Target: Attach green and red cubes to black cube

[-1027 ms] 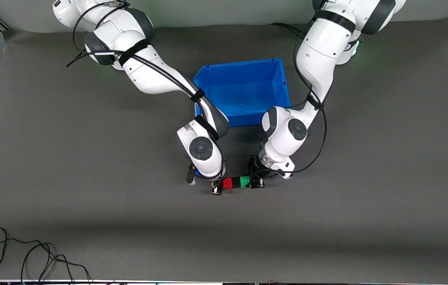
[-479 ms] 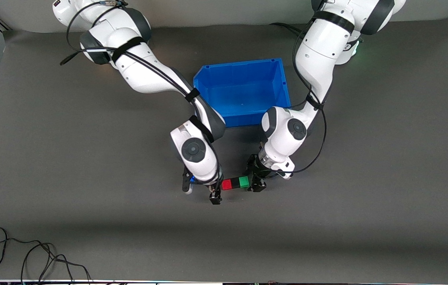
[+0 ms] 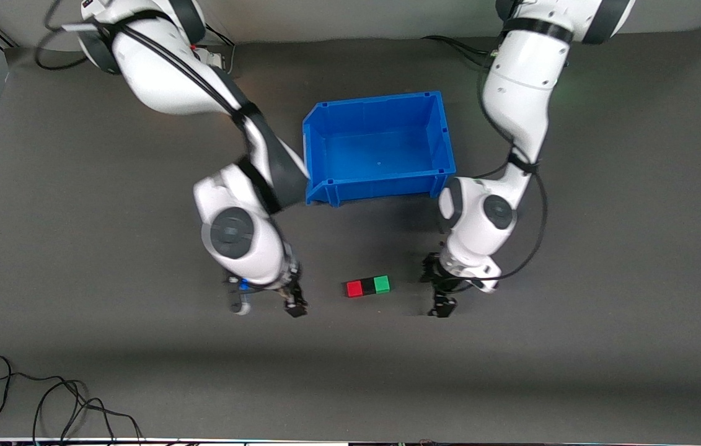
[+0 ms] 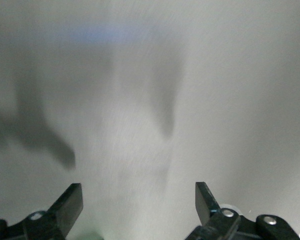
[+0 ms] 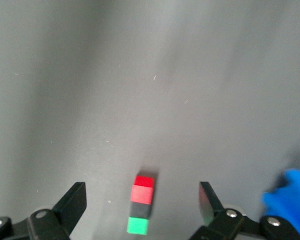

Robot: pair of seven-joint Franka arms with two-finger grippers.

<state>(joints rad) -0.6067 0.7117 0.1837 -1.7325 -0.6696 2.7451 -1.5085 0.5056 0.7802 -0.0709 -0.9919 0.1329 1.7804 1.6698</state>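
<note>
The red cube (image 3: 354, 288), black cube (image 3: 367, 287) and green cube (image 3: 382, 284) lie joined in one short row on the grey mat, black in the middle. My right gripper (image 3: 291, 302) is open and empty over the mat, off the red end of the row. The right wrist view shows the red cube (image 5: 142, 192), black cube (image 5: 140, 208) and green cube (image 5: 138, 225) in line between my open right gripper (image 5: 142, 194). My left gripper (image 3: 437, 294) is open and empty off the green end. My left gripper (image 4: 139, 194) has only bare mat under it in its wrist view.
An empty blue bin (image 3: 325, 124) stands on the mat farther from the front camera than the cubes, between the two arms. A black cable (image 3: 46, 396) lies near the front edge toward the right arm's end.
Both grippers have let go of the cube row and drawn apart, each toward its own end of the table. The joined cubes stay in place on the mat.
</note>
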